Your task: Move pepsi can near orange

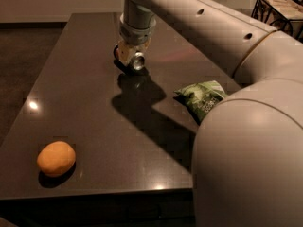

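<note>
The gripper (130,58) is reaching down at the far middle of the dark table (80,84), clenching the pepsi can (138,62), whose silver end is facing the camera. The orange (56,158) is sitting well apart, near left. A green snack bag (203,97) is lying right, its lettering unreadable

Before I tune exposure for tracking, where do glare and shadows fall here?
Camera view: dim warm light; glare spots on the table at left and front; the end effector, at the can on the far side, throws a hard shadow toward the bag.
</note>
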{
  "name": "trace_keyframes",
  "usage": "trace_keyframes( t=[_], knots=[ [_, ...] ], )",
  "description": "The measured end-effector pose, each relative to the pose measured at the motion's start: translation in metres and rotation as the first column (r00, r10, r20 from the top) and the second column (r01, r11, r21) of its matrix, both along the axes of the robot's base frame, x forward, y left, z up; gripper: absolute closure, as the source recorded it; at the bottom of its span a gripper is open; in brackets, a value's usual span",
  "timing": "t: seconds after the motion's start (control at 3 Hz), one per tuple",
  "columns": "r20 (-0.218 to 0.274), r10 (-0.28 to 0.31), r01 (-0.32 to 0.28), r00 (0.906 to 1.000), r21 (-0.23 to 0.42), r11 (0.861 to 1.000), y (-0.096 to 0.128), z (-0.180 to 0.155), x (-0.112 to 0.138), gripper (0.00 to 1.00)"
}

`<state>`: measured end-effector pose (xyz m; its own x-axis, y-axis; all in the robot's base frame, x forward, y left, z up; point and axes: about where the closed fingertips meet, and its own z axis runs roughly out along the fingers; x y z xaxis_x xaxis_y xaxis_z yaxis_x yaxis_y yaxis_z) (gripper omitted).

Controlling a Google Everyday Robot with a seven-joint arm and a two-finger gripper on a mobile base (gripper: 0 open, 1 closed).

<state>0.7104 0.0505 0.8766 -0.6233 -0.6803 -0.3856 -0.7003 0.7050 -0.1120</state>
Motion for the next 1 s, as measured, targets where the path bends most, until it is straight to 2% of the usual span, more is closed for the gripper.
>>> trace_keyframes(
  t=[0.33, 0.67, 1.0],
  knots=[
    [0.010, 0.135, -0.134, 0.9909, -0.031, 0.990, 0.003, 0.016, -0.037, 1.00],
    [0.000, 0.265, -0.265, 0.9641, -0.030, 0.964, 0.001, 0.028, -0.088, 1.00],
    [-0.007, 0.373, -0.373, 0.9279, 0.008, 0.928, -0.003, 0.032, -0.138, 1.00]
  ],
)
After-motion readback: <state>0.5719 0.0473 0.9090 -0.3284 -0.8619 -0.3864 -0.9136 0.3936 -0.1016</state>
